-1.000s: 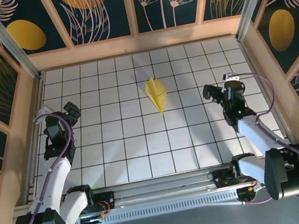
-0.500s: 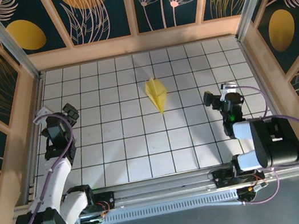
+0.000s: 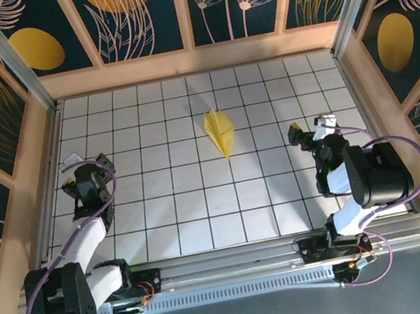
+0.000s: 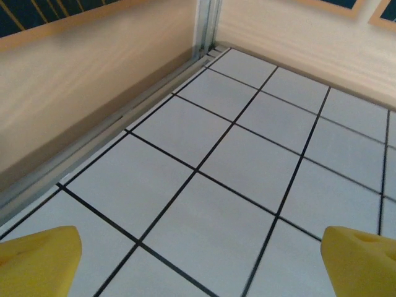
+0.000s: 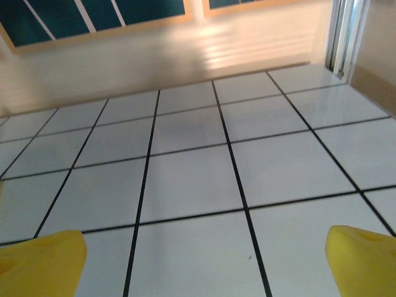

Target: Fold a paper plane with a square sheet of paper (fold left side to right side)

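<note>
Paper plane (image 3: 220, 131) lies on tiled table (image 3: 187, 210), well apart from released left claw (image 3: 100, 165) and right claw (image 3: 298, 136).

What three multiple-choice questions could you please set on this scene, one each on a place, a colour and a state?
1. Where is the paper plane?
A. Leaning on the far wall
B. Against the right wall
C. On the table, about mid-width

2. What colour is the plane?
A. White
B. Yellow
C. Blue

3. How are the left gripper and the right gripper?
A. Both open and empty
B. Both shut on the plane
C. Left shut, right open

Answers:
1 C: the top view shows it lying flat on the table, away from every wall.
2 B: it is yellow against the white table.
3 A: each wrist view shows the fingers wide apart with bare table between them.
</note>
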Controlling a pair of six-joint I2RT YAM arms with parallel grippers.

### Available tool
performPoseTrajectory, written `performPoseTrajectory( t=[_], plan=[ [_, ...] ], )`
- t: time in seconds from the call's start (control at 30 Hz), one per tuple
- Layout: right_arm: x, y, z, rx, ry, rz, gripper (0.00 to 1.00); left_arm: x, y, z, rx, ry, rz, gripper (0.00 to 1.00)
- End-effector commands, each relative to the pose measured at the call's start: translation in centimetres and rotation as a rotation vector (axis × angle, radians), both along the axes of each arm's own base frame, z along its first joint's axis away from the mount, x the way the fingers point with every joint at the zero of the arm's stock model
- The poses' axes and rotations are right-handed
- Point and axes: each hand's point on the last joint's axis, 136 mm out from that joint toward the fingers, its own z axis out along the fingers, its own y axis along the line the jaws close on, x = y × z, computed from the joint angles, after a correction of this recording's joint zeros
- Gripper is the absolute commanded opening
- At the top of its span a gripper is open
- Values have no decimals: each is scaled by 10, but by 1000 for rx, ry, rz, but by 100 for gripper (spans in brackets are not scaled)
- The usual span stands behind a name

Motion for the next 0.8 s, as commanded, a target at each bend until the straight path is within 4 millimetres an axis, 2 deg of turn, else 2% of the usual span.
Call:
performPoseTrajectory(
  t=[0.0, 0.4, 0.67, 0.77],
  plan=[
    [4, 2, 17, 3, -63, 15, 99, 6, 3, 21, 121, -137, -23, 99],
    [4, 3, 18, 1, -70, 23, 99, 11, -11, 20, 233, -209, -137, 99],
    [4, 3, 17, 1, -68, 24, 99, 9, -32, 22, 256, -233, -266, 99],
    [3, 3, 17, 0, -65, 23, 99, 4, -44, 26, 206, -281, -327, 99]
  ],
)
